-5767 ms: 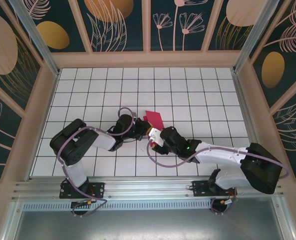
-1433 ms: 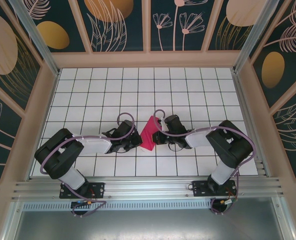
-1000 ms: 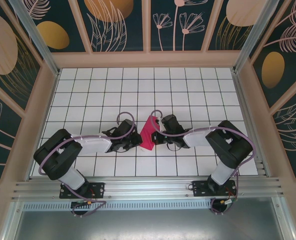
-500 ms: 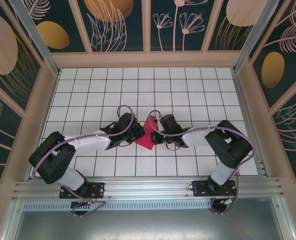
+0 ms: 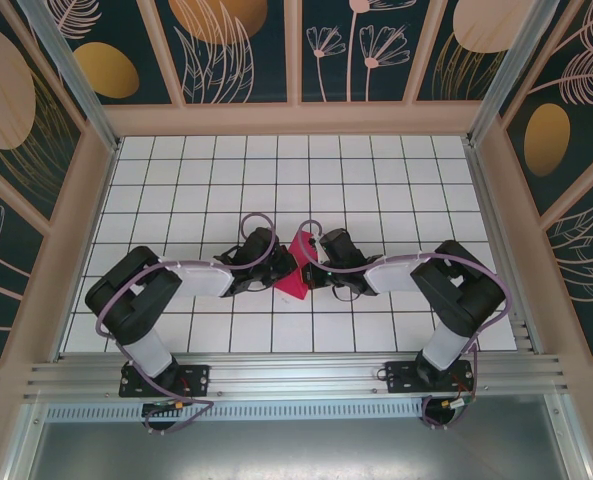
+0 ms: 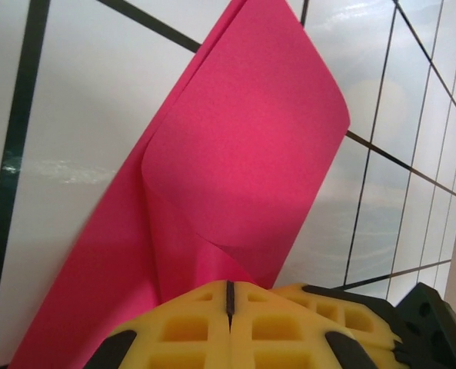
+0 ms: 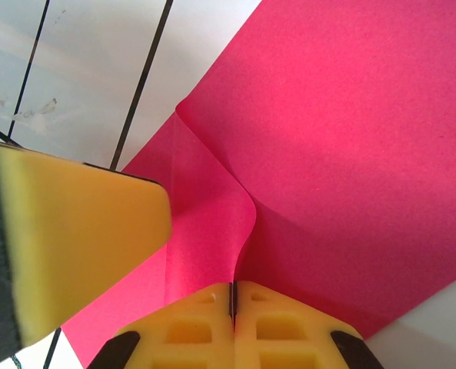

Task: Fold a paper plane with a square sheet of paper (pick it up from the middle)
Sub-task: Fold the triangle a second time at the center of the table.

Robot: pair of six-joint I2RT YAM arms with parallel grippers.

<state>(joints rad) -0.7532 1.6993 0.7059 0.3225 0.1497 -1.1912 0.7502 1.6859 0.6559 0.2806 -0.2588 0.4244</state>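
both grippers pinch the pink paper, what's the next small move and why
Probably lower the left gripper to press the curled flap flat. It and the right gripper are both shut on the square sheet of paper, yet the fold is rounded and loose, not a sharp crease.

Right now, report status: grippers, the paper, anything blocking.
Left gripper shut on the paper sheet. Right gripper shut on it too. Sheet curled and folded over itself, mid table. Nothing blocking.
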